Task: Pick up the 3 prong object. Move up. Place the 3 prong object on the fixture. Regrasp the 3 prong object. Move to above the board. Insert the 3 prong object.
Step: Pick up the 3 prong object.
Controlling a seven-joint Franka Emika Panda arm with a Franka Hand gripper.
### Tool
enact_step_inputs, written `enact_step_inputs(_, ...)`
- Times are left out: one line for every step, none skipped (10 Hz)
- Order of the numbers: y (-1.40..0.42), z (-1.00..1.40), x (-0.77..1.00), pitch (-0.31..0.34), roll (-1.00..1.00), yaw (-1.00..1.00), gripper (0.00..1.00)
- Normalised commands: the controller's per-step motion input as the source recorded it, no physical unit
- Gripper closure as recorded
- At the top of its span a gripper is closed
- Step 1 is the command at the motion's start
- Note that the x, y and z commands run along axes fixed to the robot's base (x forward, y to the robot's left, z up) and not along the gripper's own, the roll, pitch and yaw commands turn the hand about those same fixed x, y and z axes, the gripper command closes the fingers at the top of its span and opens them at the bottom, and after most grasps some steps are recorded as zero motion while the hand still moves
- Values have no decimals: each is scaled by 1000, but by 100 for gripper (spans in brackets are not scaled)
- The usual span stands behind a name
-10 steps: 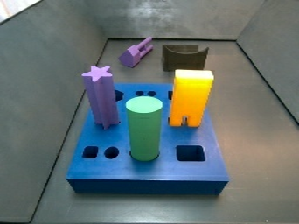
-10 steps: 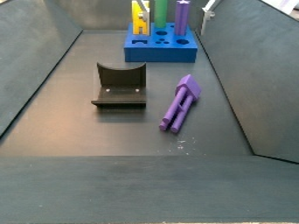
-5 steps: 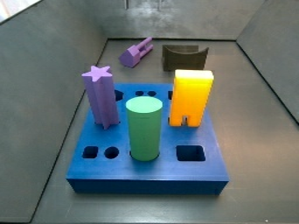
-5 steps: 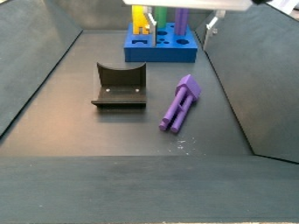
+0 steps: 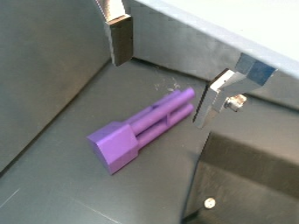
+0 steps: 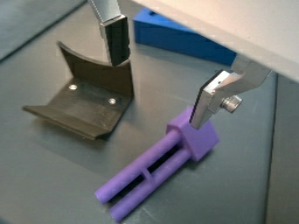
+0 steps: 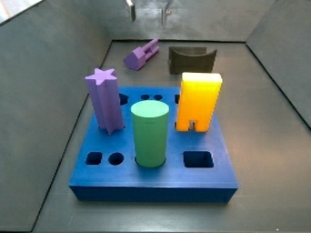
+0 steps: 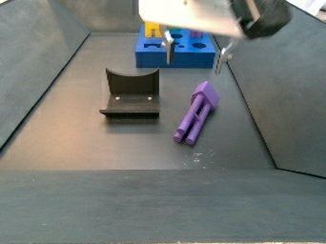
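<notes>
Two silver fingers [image 6: 114, 35] of the gripper [image 6: 163, 74] stand apart above the 3 prong object [image 6: 158, 166], which lies flat on the floor just beside the fixture [image 6: 79, 103], apparently lined up to straddle it for pickup.

- A purple star-topped post [image 7: 105, 100] is seen standing upright, at the left in a side view.
- A green cylinder [image 7: 151, 134] is seen upright just beside the post, nearer the camera.
- A yellow block [image 7: 201, 100] with a notch in its lower edge is seen upright, to the right of the cylinder.
- The dark grey tabletop [image 7: 270, 182] is enclosed by grey walls [image 7: 43, 64]; the hand [image 7: 148, 11] is seen above its far end.
</notes>
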Motion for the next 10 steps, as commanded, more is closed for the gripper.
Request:
enact_step_inputs(-17, -651, -37, -44, 154, -597, 0)
enact_step_inputs(-60, -643, -137, -13, 161, -511, 0)
enact_step_inputs(-117, -683, -209, -26, 177, -503, 0)
enact_step_inputs(-214, -649, -246, -79, 157, -460, 0)
enact_step_inputs(-229, -640, -209, -113, 126, -449, 0)
enact_step_inputs(-203, -683, -191, -117, 129, -440, 0)
enact_step_inputs(-149, -731, -126, -101, 146, -423, 0)
enact_step_inputs(-114, -823, -94, -79, 167, -429, 0)
enact_step_inputs(-51, -869, -257, -51, 151, -417, 0)
enact_step_inputs(-9, -803, -411, -31, 146, -363, 0)
